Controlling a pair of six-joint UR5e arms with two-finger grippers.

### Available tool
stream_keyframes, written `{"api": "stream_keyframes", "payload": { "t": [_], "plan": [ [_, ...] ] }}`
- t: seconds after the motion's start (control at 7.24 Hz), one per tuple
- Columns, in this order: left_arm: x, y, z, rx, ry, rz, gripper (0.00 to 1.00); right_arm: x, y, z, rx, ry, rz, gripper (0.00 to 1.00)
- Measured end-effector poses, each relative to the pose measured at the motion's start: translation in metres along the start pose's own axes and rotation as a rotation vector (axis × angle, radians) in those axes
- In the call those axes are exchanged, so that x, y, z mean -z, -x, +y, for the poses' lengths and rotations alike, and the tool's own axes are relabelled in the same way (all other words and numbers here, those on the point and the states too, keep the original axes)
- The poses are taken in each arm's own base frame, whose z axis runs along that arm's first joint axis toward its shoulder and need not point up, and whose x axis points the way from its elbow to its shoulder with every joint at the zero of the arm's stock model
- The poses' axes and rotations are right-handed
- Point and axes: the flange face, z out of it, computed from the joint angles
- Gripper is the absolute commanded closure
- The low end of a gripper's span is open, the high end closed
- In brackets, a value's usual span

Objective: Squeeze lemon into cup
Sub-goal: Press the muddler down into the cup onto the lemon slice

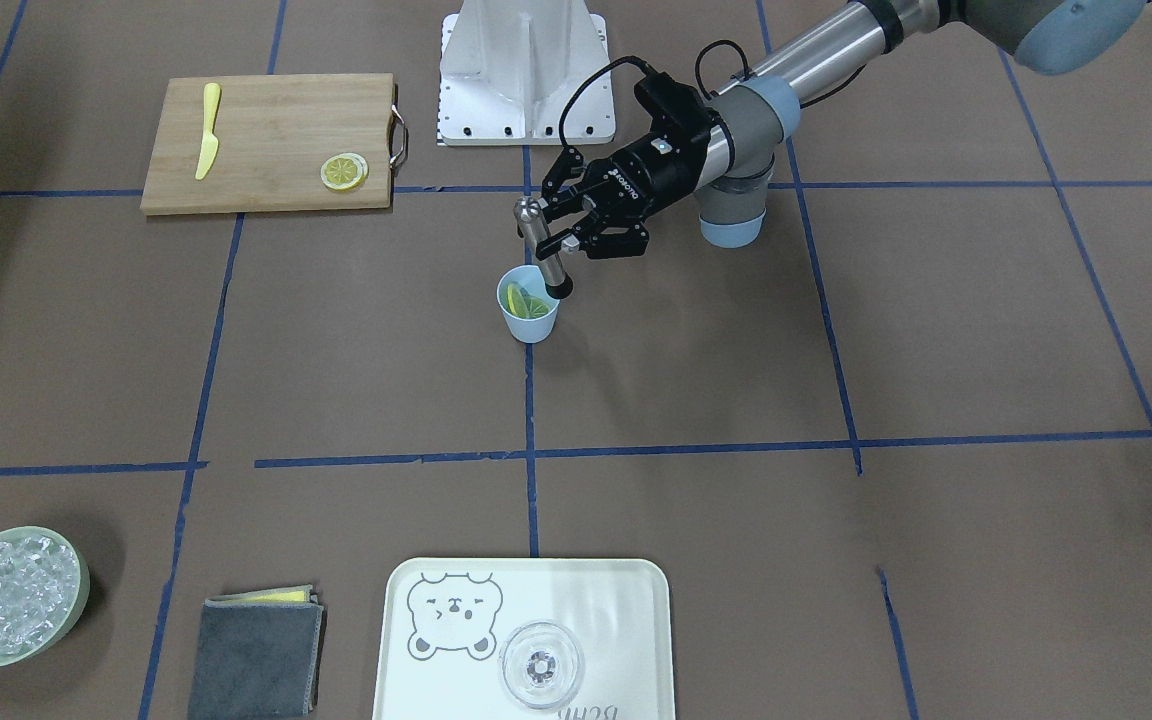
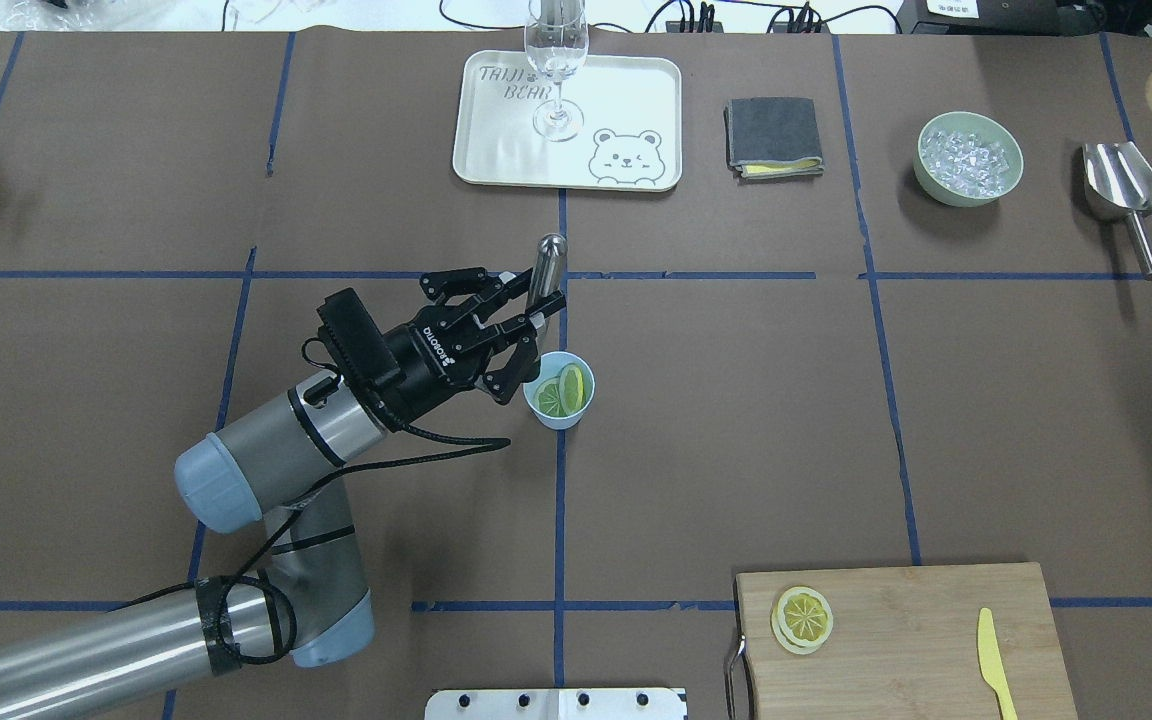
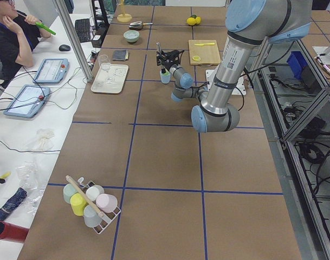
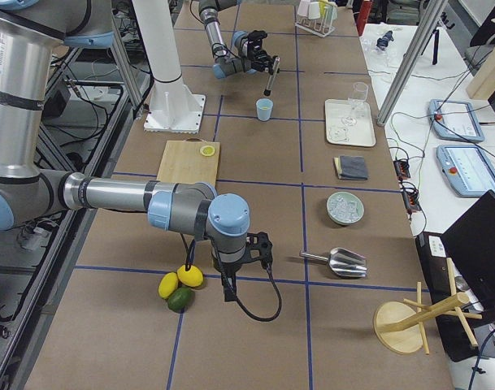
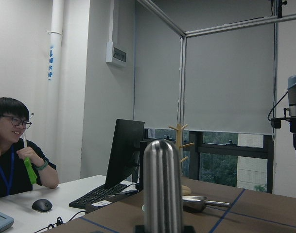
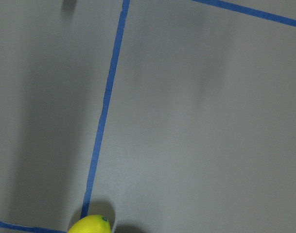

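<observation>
Left fingers [image 1: 591,243] around steel muddler [image 1: 544,250] above cup [image 1: 529,322]

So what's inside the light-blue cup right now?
At least two lemon slices stand on edge inside the cup, leaning against its wall. They cover the bottom, so any juice or further slices underneath cannot be seen.

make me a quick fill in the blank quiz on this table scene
1. The lemon slices lie in the cup, which is light ____.
2. The steel muddler is held in the gripper of the robot's ____ arm.
3. The knife on the cutting board is coloured ____.
4. The glass stands on a tray printed with a ____.
Missing words: blue, left, yellow, bear.
</observation>
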Motion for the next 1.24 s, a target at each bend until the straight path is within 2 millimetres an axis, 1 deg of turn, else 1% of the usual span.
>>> {"api": "stream_keyframes", "payload": {
  "t": [0.41, 0.83, 1.1, 1.24],
  "plan": [
    [-0.010, -0.012, 0.010, 0.009, 0.008, -0.016, 1.00, -0.001, -0.002, 0.003, -0.009, 0.001, 0.000, 0.00],
    [-0.008, -0.022, 0.029, 0.016, 0.034, -0.049, 1.00, -0.001, -0.004, 0.005, -0.016, 0.000, 0.001, 0.00],
    [-0.002, -0.032, 0.048, 0.019, 0.064, -0.074, 1.00, -0.006, -0.009, 0.007, -0.024, 0.010, -0.002, 0.00],
    [-0.001, -0.037, 0.053, 0.021, 0.077, -0.079, 1.00, -0.008, -0.012, 0.008, -0.028, 0.014, -0.004, 0.00]
  ]
}}
